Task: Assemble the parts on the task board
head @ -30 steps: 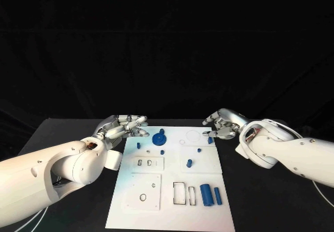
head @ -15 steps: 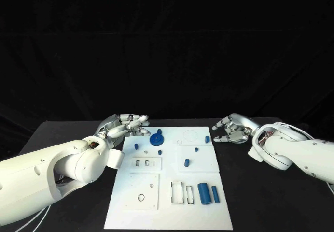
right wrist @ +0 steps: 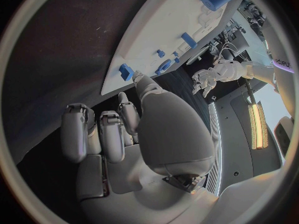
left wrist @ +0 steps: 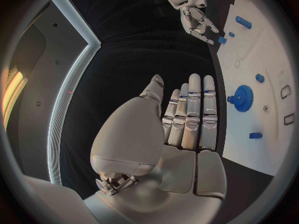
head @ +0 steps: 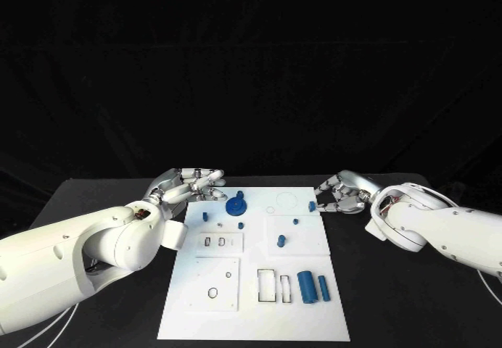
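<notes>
Both hands hover empty at the task board's (head: 254,304) far corners: left hand (head: 191,185) with fingers straight, right hand (head: 340,192) loosely curled beside a small blue part (head: 312,207). Blue gear (head: 236,206) stands far-left.

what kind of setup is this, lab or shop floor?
Looks like a robot test lab: a black table against a black backdrop, a white task board with small blue parts, and both hands, left and right, empty beside it.

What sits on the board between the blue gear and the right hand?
In the head view, between the blue gear and the right hand lie two empty circle outlines on the task board, then a small blue peg near the hand.
</notes>
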Tool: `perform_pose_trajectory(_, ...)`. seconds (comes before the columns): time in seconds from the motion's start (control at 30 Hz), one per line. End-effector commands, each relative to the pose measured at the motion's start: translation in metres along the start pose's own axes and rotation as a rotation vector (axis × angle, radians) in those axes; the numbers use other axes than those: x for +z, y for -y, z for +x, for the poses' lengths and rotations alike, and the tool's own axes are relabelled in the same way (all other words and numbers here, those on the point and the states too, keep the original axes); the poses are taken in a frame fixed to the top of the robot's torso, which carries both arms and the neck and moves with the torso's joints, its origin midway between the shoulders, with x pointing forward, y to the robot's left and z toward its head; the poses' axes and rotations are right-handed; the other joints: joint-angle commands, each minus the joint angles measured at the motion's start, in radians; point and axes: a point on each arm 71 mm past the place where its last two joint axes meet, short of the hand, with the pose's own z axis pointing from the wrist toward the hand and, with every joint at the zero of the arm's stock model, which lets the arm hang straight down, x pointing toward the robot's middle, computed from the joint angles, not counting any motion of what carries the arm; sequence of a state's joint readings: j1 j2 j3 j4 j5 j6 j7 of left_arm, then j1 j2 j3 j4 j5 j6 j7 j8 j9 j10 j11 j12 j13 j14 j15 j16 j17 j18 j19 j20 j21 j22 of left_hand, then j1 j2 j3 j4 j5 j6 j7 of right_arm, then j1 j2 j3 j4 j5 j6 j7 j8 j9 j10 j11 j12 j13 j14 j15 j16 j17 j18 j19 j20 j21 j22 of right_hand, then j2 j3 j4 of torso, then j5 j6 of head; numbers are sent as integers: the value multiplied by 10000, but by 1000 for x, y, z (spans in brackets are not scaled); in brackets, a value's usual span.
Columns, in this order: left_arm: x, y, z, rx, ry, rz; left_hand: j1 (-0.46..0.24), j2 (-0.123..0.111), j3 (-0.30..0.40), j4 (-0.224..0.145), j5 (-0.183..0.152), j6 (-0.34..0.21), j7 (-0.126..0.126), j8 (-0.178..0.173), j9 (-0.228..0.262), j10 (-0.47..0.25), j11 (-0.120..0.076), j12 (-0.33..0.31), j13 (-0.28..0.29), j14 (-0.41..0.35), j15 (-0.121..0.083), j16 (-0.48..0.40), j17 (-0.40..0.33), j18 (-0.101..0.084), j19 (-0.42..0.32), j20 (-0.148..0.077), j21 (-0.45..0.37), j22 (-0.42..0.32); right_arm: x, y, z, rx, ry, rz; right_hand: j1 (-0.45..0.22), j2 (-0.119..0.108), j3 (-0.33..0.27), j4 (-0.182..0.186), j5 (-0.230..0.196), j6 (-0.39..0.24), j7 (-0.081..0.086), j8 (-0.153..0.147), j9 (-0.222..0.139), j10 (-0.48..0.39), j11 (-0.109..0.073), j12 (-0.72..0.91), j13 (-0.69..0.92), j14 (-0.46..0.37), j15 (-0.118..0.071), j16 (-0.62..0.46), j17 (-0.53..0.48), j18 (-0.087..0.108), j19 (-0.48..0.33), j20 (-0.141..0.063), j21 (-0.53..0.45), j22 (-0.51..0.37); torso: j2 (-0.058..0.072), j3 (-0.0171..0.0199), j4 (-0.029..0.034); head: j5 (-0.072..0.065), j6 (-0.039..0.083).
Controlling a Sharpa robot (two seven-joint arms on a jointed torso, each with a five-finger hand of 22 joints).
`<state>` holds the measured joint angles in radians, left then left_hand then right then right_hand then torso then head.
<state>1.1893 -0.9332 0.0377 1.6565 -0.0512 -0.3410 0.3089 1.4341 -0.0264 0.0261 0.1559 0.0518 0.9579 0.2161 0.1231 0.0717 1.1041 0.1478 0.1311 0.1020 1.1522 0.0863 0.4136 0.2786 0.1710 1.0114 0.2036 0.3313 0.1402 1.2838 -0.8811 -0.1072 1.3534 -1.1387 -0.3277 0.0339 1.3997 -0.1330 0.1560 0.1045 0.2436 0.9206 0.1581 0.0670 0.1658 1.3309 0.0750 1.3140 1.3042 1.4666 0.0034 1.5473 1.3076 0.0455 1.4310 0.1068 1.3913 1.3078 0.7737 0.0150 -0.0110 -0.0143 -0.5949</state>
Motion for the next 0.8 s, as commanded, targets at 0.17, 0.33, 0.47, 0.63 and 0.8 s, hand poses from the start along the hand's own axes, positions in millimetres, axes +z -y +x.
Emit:
perform_pose_trajectory(0.17, 0, 1, 2, -62, -200, 72, 5, 90, -6, -48, -26, -71, 0, -67, -8, -41, 4, -56, 17, -67, -8, 56, 11, 114, -40, 20, -40, -11, 6, -2, 3, -208, -14, 26, 35, 92, 29, -59, 62, 82, 46, 49, 24, 82, 23, 104, 54, 957, 3, 76, 2295, 41, 116, 26, 95, 908, -4, -4, -6, 14, -24)
perform_pose_trajectory(0.33, 0, 1, 2, -58, -191, 72, 5, 90, -6, -48, -26, -71, 0, -67, -8, -41, 4, -56, 17, -67, -8, 56, 11, 114, -40, 20, -40, -11, 8, -3, 6, -307, -84, 6, 36, 125, 41, -71, 65, 178, 49, 87, 44, 98, 26, 119, 65, 960, 9, 83, 2308, 36, 135, 33, 113, 933, -4, -4, -8, 7, -51)
perform_pose_trajectory(0.47, 0, 1, 2, -55, -181, 66, 5, 90, -6, -48, -26, -71, 0, -67, -8, -41, 4, -56, 17, -67, -8, 56, 11, 114, -40, 20, -40, -11, 10, -4, 9, -343, -175, -13, 35, 138, 46, -77, 66, 224, 48, 105, 54, 112, 26, 133, 79, 962, 10, 87, 2318, 33, 146, 36, 127, 949, -3, -2, -4, 6, -58)
perform_pose_trajectory(0.63, 0, 1, 1, -50, -167, 63, 5, 90, -6, -48, -26, -71, 0, -67, -8, -41, 4, -56, 17, -67, -8, 56, 11, 114, -40, 20, -40, -11, 11, -5, 14, -363, -306, -14, 23, 168, 55, -85, 67, 342, 35, 153, 77, 153, 16, 175, 119, 966, 7, 95, 2333, 25, 171, 38, 155, 984, -2, -4, -2, 15, -67)
perform_pose_trajectory(0.8, 0, 1, 1, -46, -158, 61, 5, 90, -6, -48, -26, -71, 0, -67, -8, -41, 4, -56, 17, -67, -8, 56, 11, 114, -40, 20, -40, -11, 12, -5, 18, -356, -409, -17, 11, 185, 61, -93, 68, 430, 21, 187, 94, 185, 6, 208, 151, 972, -1, 106, 2357, 18, 192, 36, 179, 1013, -2, -2, -11, 34, -69)
